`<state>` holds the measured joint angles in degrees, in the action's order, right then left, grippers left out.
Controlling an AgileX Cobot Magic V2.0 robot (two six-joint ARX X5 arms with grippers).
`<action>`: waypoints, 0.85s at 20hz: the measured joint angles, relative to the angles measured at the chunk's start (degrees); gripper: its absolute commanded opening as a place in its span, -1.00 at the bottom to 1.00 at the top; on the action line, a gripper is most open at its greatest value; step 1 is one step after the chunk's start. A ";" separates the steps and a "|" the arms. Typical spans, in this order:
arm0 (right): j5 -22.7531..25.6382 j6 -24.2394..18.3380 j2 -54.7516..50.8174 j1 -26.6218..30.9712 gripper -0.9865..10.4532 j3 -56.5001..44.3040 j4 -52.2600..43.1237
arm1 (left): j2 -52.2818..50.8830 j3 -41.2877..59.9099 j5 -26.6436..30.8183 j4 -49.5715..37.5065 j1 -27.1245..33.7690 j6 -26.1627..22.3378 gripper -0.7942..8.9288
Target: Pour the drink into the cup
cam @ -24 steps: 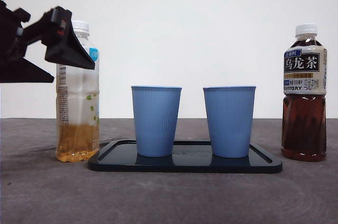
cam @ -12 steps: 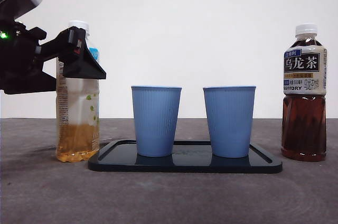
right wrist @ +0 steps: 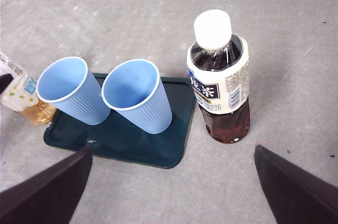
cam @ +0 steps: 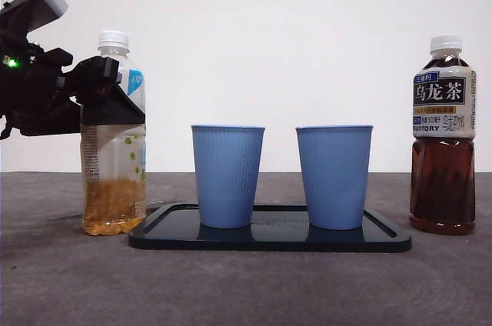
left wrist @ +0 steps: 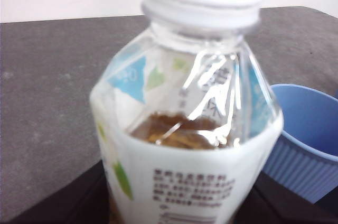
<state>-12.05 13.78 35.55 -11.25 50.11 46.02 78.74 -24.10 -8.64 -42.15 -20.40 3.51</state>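
Lighting was even and bright, shadows soft. Left wrist view was blurry, bottle [left wrist: 190, 129] too close to focus, glare on its shoulder. Front and right wrist views were sharp.

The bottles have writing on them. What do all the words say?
"乌龙茶" in large white characters on the dark tea bottle label.
"SUNTORY" below it.
Small print on that label: too small to read.
The pale tea bottle label, near the left gripper: blurred, unreadable.
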 measured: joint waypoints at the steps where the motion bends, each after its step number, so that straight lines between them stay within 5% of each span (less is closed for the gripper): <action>1: 0.00 0.00 0.00 0.00 0.03 0.00 0.00 | -0.33 -0.50 0.02 1.46 -0.07 0.00 -0.39; 10: 0.00 0.00 0.00 0.00 0.03 0.00 0.00 | -5.09 -18.23 1.22 45.46 -4.04 -2.14 -0.47; 17: 0.04 0.00 0.00 0.00 0.03 0.00 0.00 | -5.09 -30.01 20.13 70.42 -11.06 -11.10 -0.46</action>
<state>-12.01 13.78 35.55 -11.25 50.11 46.02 73.65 -54.11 11.49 28.27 -31.46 -7.60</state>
